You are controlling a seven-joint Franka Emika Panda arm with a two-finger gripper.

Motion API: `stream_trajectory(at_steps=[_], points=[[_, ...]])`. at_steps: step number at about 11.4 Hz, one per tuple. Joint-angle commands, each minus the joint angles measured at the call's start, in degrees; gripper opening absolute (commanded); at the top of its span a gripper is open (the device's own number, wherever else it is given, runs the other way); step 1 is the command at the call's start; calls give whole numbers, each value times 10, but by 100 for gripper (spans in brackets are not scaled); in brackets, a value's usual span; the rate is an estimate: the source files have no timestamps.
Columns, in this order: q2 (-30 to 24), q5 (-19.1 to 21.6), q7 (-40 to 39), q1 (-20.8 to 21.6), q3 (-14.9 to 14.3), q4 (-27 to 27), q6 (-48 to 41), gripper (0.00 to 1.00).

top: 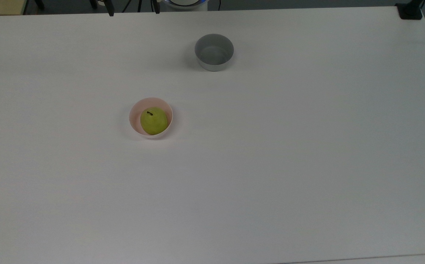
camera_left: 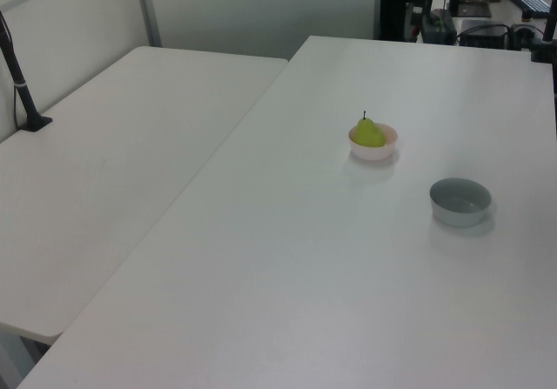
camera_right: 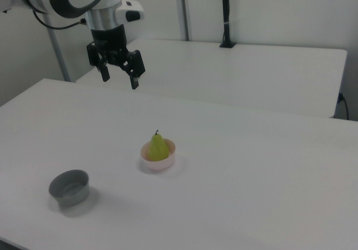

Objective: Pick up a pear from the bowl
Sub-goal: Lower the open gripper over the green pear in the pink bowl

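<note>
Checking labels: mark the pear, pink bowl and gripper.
pear (top: 154, 121), top view, middle of its green body.
pink bowl (top: 134, 114), top view, bare inner wall.
gripper (camera_right: 118, 76), right view, midway between its open fingertips.

The pear (top: 154, 121) sits in the bowl (top: 134, 116) (grey bowl (top: 213, 52) well apart).
</note>
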Motion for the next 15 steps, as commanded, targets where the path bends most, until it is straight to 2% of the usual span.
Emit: stream_trajectory(at_steps=[1,8,10,13,14,15], points=[[-8,-4,-5,9,-4,-11,13,100],[-8,-6,-17,8,-4,-9,14,100],[-8,-40,-84,5,-4,-11,10,100],[2,-44,-232,0,-4,-12,1,100],[15,-49,-266,0,-4,-13,0,100],[31,-54,-267,1,-4,-12,4,100]])
